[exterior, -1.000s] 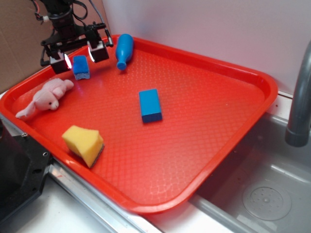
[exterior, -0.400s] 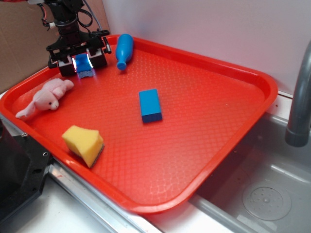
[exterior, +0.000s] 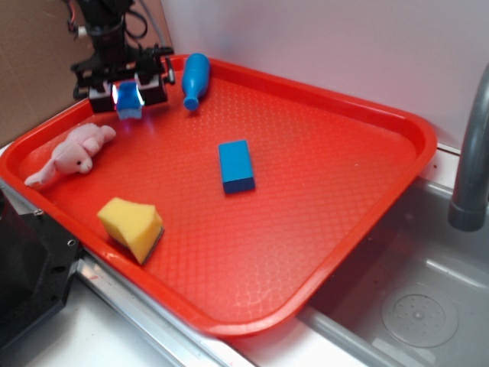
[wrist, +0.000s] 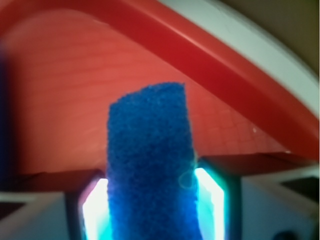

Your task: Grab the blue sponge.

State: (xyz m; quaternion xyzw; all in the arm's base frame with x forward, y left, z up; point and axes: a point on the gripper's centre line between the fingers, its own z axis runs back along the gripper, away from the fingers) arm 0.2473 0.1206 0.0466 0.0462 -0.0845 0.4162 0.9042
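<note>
At the far left corner of the red tray (exterior: 321, 115), the gripper (exterior: 128, 93) has the blue sponge (exterior: 129, 100) pinched between its jaws, and here's the change: a second ago those jaws stood wide apart over the sponge as it lay on the tray floor, then they came down around it, and now they've drawn in tight and the whole hand sits about as low as before. The sponge has not come up yet, its lower edge still on the tray surface. The wrist view settles the grip: the blue sponge (wrist: 150, 165) fills the middle of the shot, standing on end, with the lit finger pads (wrist: 207, 200) pressed against both of its sides and the tray rim (wrist: 235, 75) curving behind. So the jaws are narrowed to the sponge's width, clamped on it and touching nothing else. The blue bottle (exterior: 194, 79) lies just beside the gripper, untouched; the blue block (exterior: 236, 166) sits mid-tray, well apart, with the pink plush toy (exterior: 71, 155) and the yellow sponge (exterior: 131, 226) along the near left side. By my reading the grab is essentially made.
</note>
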